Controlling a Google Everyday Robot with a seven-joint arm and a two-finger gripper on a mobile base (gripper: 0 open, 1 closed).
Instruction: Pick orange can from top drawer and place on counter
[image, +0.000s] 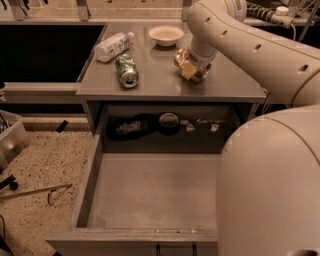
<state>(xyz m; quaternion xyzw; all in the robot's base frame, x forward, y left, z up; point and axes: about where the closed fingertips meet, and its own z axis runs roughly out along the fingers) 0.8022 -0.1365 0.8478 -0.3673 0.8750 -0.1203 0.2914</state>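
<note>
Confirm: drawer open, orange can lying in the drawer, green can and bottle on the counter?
One thing is wrong: the orange can is not in the drawer. It is on the counter, at the gripper near the right side. The camera view shows it. The drawer is open, and the green can and bottle are on the counter.
</note>
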